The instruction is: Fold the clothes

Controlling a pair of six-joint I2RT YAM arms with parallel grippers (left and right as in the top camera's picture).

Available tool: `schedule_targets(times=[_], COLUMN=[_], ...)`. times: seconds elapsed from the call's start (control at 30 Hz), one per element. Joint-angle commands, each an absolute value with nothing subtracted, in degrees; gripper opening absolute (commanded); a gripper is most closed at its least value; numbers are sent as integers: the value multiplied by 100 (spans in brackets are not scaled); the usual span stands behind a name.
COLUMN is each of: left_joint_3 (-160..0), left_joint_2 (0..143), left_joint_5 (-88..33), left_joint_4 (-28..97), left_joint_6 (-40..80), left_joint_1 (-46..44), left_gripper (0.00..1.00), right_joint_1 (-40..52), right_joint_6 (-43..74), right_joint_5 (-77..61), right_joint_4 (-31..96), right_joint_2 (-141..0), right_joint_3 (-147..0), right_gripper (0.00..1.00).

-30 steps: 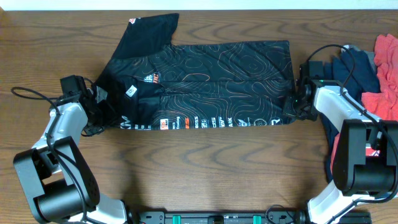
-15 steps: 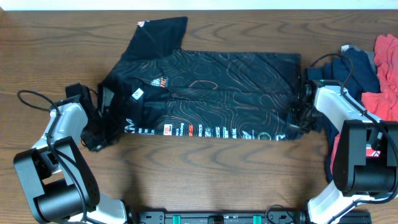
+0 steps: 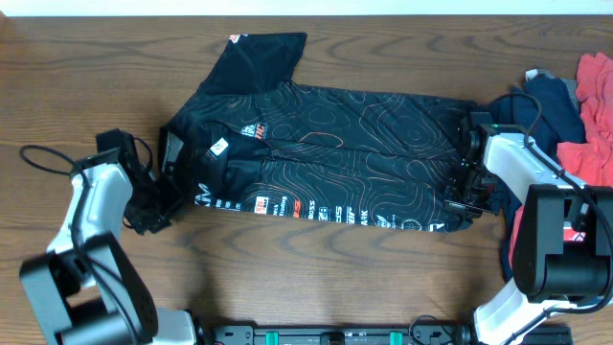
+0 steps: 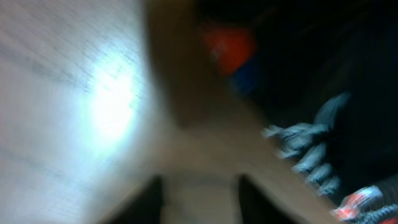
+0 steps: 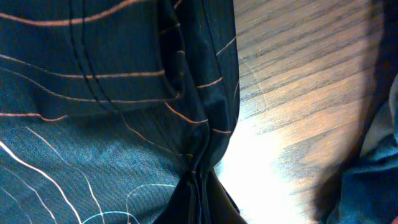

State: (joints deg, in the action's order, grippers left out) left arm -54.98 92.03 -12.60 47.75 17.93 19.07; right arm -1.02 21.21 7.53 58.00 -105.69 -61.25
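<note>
Both ends of the black jersey [image 3: 326, 144] lying across the table [image 3: 316, 278] are covered: right gripper [image 3: 465, 195] pinches bunched hem, left gripper [image 3: 153, 199] too blurry to call, and this light, floppy, slippery fabric looks best grabbed by corners.

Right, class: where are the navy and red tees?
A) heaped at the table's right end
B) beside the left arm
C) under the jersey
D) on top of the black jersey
A: navy tee and red tee lie heaped right of the black jersey.
</note>
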Motion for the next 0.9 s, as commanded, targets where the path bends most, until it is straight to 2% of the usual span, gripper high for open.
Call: schedule_targets(times=[0.0,0.07,0.3,0.37,0.5,0.87], left_joint_3=[-5533,-5533,-5531,-5531,-5531,-5529], left_joint_2=[8860,8818,9174,9334,9555,10256], left_joint_5=[-1586,-1588,-1581,-1584,-1588,-1579], left_joint_4=[4497,4289,3070,2733,2353,2740], left_joint_6=[1769,1791,1835,1835,1835,1831], left_joint_1=[1938,1938,1931,1931,1925,1879], left_gripper=[63,70,70,67,51,50], right_joint_1=[-115,-117,-117,-117,-117,-117], right_joint_6=[2226,2224,2222,2222,2196,2161], right_joint_5=[858,858,858,860,860,858], right_joint_4=[5787,5784,5745,5736,5723,5725], right_joint_2=[-10608,-10608,-10608,-10608,-10608,-10608], right_joint_3=[-6106,-6106,-6106,-6106,-6106,-6106], right_gripper=[3,3,3,3,4,4])
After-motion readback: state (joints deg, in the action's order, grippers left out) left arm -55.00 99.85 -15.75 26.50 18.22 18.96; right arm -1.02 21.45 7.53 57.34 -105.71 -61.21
